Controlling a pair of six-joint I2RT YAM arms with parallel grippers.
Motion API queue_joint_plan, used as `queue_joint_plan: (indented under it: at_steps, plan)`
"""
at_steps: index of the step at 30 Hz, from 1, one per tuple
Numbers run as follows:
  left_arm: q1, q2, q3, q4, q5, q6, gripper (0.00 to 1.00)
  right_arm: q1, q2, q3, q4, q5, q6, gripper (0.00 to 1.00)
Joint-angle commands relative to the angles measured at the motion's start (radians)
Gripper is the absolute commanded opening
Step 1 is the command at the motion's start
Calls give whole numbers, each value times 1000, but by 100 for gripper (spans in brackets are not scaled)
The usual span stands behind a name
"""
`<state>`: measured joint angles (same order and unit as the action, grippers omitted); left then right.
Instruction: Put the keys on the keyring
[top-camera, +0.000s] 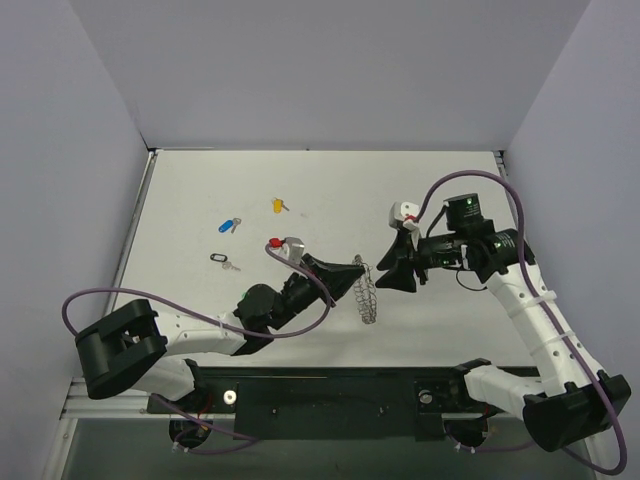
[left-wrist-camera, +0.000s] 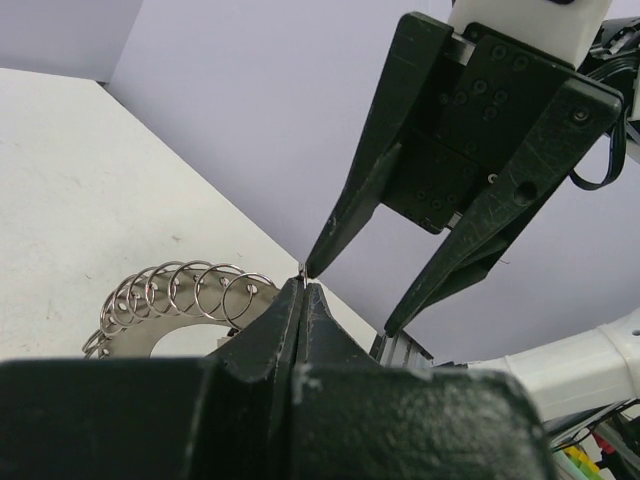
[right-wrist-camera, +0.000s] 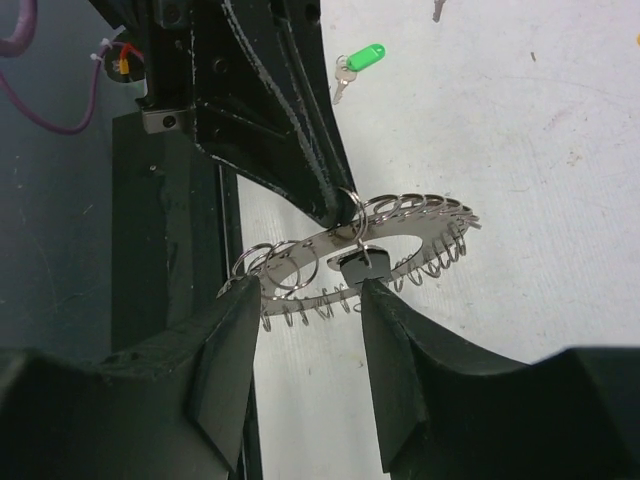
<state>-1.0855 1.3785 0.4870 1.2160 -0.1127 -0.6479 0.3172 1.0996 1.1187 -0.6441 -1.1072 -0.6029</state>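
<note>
Looks like we're mid-threading here. The left gripper has its fingers pressed tight together, pinching one of the little wire loops on the keyring. It seems to be holding the ring up off the table, roughly dead centre.

A black key dangles from that same loop, right at the pinch. In the overhead view the right gripper sits at three o'clock of the ring. Its fingers are spread, with the key head just by one tip and not squeezed as far as I can see.

I can't tell if the key is fully wound on. My guess is it next needs a careful nip on that head and a twist along the wire.

The blue key, yellow key and another black key lie loose at ten o'clock. The green key is loose too.
</note>
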Motion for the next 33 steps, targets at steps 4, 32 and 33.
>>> queue_joint_plan:
  at_steps: [4,32,33]
  plan:
    - [-5,-73,41,10,-42,-73,0,-111,-6,23,-221,-186,-314,41]
    - [-5,-122,55,-128,42,-184,0,-10,166,214,-506,-111,-709,42]
    - [-5,-119,55,-124,44,-182,0,2,167,219,-506,-103,-710,41]
